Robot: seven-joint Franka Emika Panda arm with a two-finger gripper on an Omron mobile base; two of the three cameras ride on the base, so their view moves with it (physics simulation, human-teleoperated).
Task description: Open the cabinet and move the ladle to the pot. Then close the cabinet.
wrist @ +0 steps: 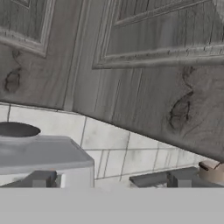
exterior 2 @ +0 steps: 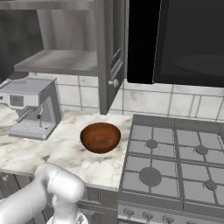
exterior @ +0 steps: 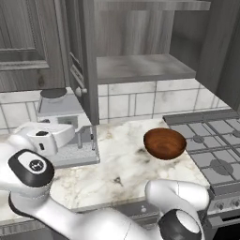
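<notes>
The tall dark grey wood-grain cabinet [exterior: 140, 65] stands open above the white marble counter [exterior: 122, 173] and glossy reddish-brown wooden bowl [exterior: 164, 143]; jaws' state unclear.

White arm folded low at the left, wrist turned sideways, tool [wrist: 109, 181] tips barely visible.

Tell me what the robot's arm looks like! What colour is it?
The arm is smooth, glossy white, built of fat rounded tube-like segments. Its joints are dark: one round black cap carries a small white marking, and another black joint sits near the bottom. In the right base view it is a plain white curved segment. No loose cables show. The end effector's fingertips are small, dark and blocky.
</notes>
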